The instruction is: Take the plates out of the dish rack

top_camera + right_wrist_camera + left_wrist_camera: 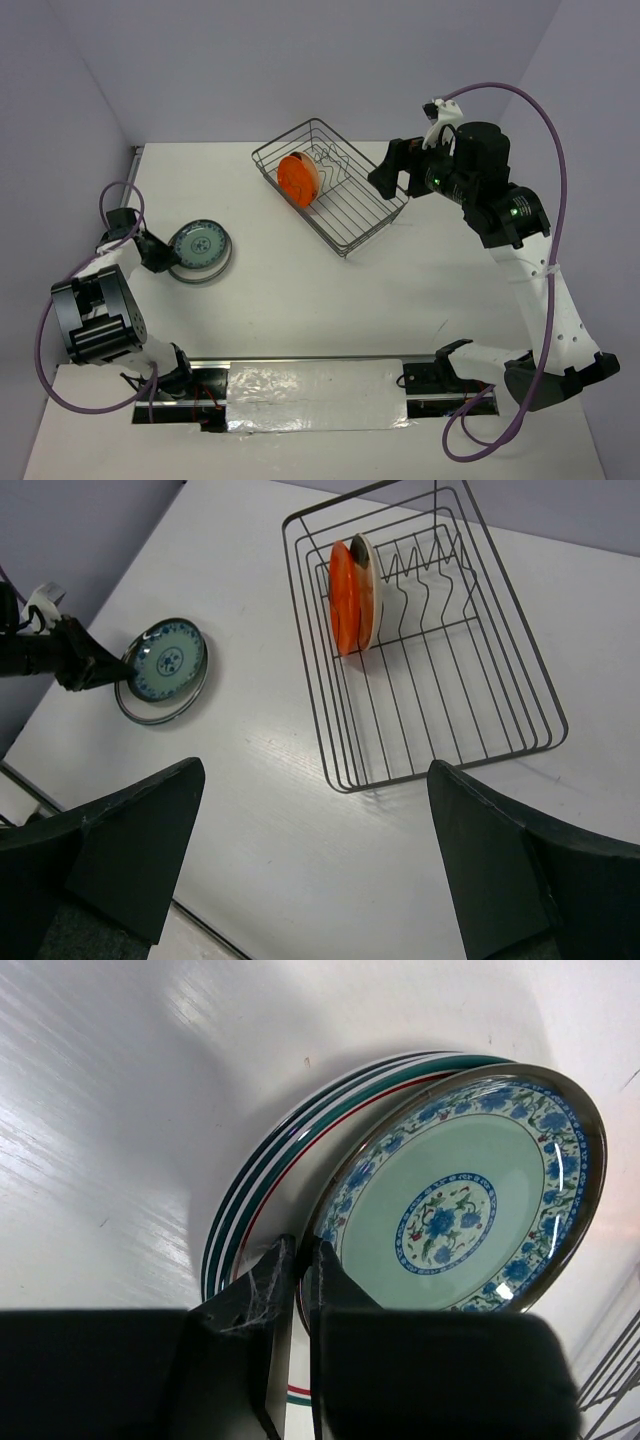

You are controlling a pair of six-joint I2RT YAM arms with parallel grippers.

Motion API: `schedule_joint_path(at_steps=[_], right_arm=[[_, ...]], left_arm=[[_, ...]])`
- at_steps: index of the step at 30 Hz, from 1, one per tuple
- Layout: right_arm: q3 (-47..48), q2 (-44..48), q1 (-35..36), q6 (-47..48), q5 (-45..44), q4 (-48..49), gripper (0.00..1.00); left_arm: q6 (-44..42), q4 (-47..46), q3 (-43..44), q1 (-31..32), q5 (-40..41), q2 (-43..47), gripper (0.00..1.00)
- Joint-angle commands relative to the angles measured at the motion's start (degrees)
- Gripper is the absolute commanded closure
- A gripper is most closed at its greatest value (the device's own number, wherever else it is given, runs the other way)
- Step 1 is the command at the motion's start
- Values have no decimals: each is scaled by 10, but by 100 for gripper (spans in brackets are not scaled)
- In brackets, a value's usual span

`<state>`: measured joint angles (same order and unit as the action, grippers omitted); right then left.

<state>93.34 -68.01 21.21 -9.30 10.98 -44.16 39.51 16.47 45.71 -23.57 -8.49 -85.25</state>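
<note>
The grey wire dish rack [345,250] stands at the back middle of the table. An orange-backed plate [298,178] stands upright in its slots. In the right wrist view [343,595] a cream surface lies against it; I cannot tell if that is a second plate. My left gripper [168,257] is shut on the near rim of a blue patterned plate [465,1200]. That plate lies on a larger white plate with green and red stripes [250,1200] at the left of the table. My right gripper [390,185] is wide open and empty, above the rack's right side [315,770].
A shiny foil-covered strip [320,395] lies along the near edge between the arm bases. Purple walls close in the back and both sides. The rack's wire corner [610,1380] shows at the lower right of the left wrist view.
</note>
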Motion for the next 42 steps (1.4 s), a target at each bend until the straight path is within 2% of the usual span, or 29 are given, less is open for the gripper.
schedule_joint_path(at_steps=[1, 6, 9, 11, 17, 21, 22, 24, 25, 30, 33, 37, 40, 42], right_arm=[[11, 7, -3, 3, 0, 21, 0], [18, 3, -2, 3, -2, 21, 0], [20, -3, -3, 0, 3, 25, 0], [25, -7, -3, -3, 6, 27, 0], [40, -21, -3, -8, 14, 27, 0], [43, -22, -4, -3, 4, 24, 0], [42, -22, -4, -2, 2, 24, 0], [42, -20, -2, -1, -7, 23, 0], [41, -19, -4, -1, -10, 22, 0], [34, -14, -6, 1, -13, 22, 0], [24, -10, -6, -4, -9, 27, 0], [19, -8, -6, -10, -3, 30, 0], [16, -9, -6, -6, -8, 31, 0], [1, -9, -6, -2, -8, 36, 0]], left_arm=[[3, 15, -10, -3, 18, -1, 94], [-11, 31, 14, -4, -5, 53, 100], [-15, -2, 19, -3, -75, 92, 100], [-12, -56, 11, -1, -129, 120, 100], [6, -116, -13, 34, -199, 132, 100], [1, -100, -12, 105, -185, 145, 100], [4, -93, -12, 146, -174, 145, 100], [12, -78, -11, 188, -142, 144, 100], [20, -83, -24, 224, -141, 147, 100], [50, -116, -60, 317, -114, 131, 100], [59, -117, -78, 358, -77, 86, 100], [75, -147, -97, 381, -72, 46, 100], [68, -128, -90, 390, -53, 25, 100], [65, -116, -83, 390, -47, 21, 84]])
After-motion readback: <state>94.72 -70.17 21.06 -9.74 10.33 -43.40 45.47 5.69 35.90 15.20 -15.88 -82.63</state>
